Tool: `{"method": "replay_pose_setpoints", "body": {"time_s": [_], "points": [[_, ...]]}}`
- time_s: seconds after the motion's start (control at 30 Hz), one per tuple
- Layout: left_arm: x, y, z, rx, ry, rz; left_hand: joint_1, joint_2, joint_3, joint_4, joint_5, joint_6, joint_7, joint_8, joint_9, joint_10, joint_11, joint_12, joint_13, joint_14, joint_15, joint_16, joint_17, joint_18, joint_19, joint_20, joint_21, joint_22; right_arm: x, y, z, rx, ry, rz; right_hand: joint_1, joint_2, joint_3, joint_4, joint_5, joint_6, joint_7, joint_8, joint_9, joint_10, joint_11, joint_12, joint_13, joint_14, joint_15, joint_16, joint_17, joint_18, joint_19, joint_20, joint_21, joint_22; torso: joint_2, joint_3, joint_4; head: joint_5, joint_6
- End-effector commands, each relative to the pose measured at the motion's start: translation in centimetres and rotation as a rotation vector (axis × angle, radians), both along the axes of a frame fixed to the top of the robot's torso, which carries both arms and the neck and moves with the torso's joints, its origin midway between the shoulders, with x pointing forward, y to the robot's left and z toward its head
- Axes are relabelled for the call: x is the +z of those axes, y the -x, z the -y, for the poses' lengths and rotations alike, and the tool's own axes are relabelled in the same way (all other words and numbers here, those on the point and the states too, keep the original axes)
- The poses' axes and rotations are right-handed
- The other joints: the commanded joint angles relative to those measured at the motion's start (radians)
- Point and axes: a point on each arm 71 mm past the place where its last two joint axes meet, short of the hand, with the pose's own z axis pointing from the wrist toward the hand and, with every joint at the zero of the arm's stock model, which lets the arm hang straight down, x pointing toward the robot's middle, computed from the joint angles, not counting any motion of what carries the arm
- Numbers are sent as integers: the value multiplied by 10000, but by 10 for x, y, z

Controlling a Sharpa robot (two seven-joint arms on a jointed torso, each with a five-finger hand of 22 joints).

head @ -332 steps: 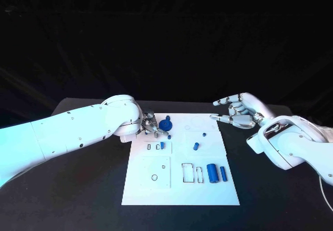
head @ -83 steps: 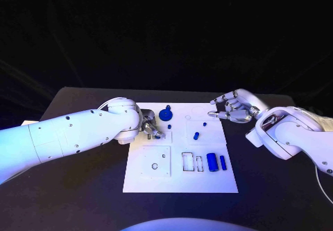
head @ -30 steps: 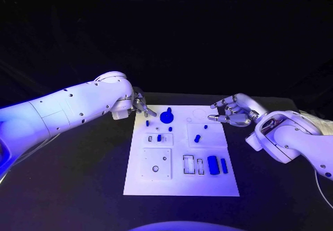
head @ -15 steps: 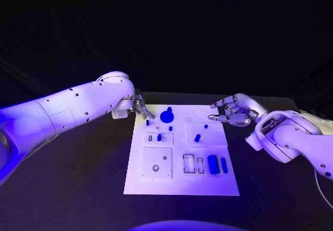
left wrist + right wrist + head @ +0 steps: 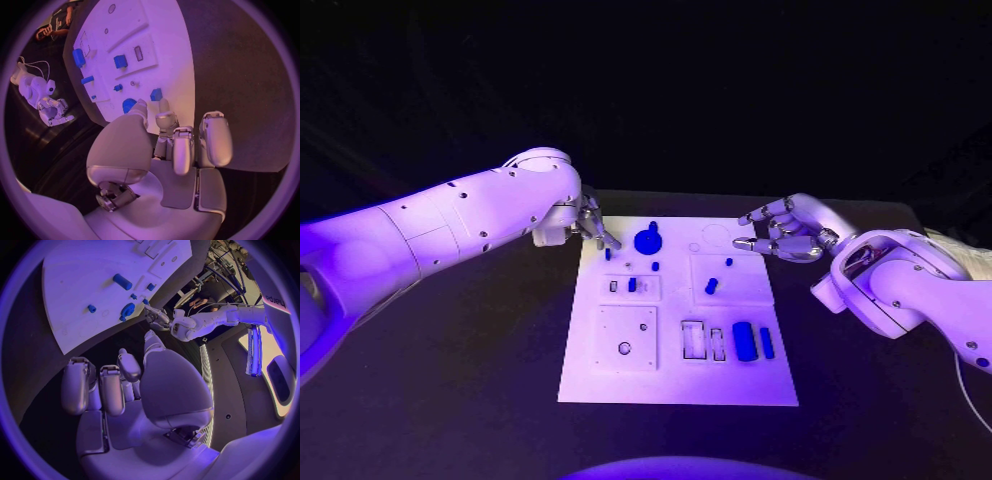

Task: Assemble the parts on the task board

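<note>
My left hand [image 5: 589, 222], fingers nearly closed and empty, hovers over the board's [image 5: 678, 385] upper-left corner; right hand [image 5: 783, 236] equally empty at upper right.

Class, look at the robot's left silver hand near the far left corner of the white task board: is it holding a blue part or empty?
Empty. The left silver hand holds nothing; its fingers are nearly closed over the white task board.

no readable text, labels or numbers except "harpa" at the right edge of the right wrist view
</note>
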Motion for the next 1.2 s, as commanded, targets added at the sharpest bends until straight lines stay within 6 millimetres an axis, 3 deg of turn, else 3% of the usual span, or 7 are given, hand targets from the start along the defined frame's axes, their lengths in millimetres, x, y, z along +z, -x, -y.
{"method": "replay_pose_setpoints", "body": {"time_s": [0.03,1.0,1.2], "points": [[-1,1,3,-227,-73,-246,99,29,49,-41,38,42,-10,67,-12,84,-13,65,8,1050,-33,30,2635,42,303,6,53,501,-1,1,-1,148,52,-58,-62,62,-67,-13,22,34,-13,4,12,-60,-29,-17,-9,609,-35,-31,852,79,-80,-19,-42,-10,7,-2,-5,5,-13],[-7,1,7,-260,-38,-513,855,358,578,-122,38,56,-84,152,-58,130,-78,105,-7,1050,-86,30,2635,31,319,-46,79,571,-1,1,-2,178,53,-71,-54,81,-70,-23,37,35,-15,5,13,-60,-30,-18,-14,609,-36,-34,850,81,-83,-20,-49,-19,0,1,-5,-21,-93],[-7,1,7,-261,5,-568,1387,493,1081,-297,56,18,-127,157,-93,128,-118,81,-44,1050,-122,30,2635,31,320,-82,75,592,-1,1,-2,180,56,-74,-54,81,-70,-23,37,35,-15,5,13,-60,-30,-18,-14,609,-36,-34,850,81,-83,-20,-49,-19,7,2,-7,-28,-109]]}}
